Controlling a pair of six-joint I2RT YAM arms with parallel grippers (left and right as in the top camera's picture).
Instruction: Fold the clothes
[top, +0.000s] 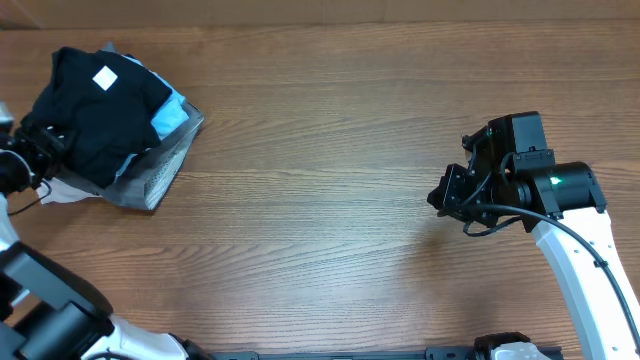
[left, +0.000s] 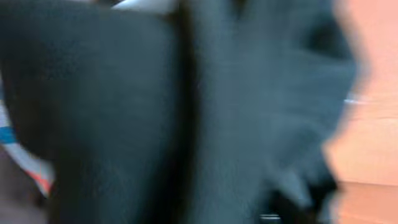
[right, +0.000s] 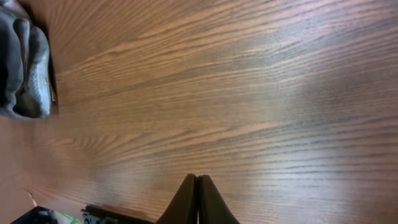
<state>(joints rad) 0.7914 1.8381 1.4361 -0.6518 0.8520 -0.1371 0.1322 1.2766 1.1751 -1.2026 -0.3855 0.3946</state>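
The black T-shirt (top: 95, 115) lies folded atop the garment pile (top: 160, 170) at the left end of the bench (top: 320, 230), my left pincer (top: 38, 150) against it (I cannot tell its grip), my right pincer (right: 198, 202) closed, empty, probably parked clear.

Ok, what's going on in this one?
The black T-shirt sits folded on a pile of other garments at the left end of the table. The left tool is against it; whether it grips is unclear, its camera showing only blurred black fabric. The right tool hangs shut over bare wood, empty.
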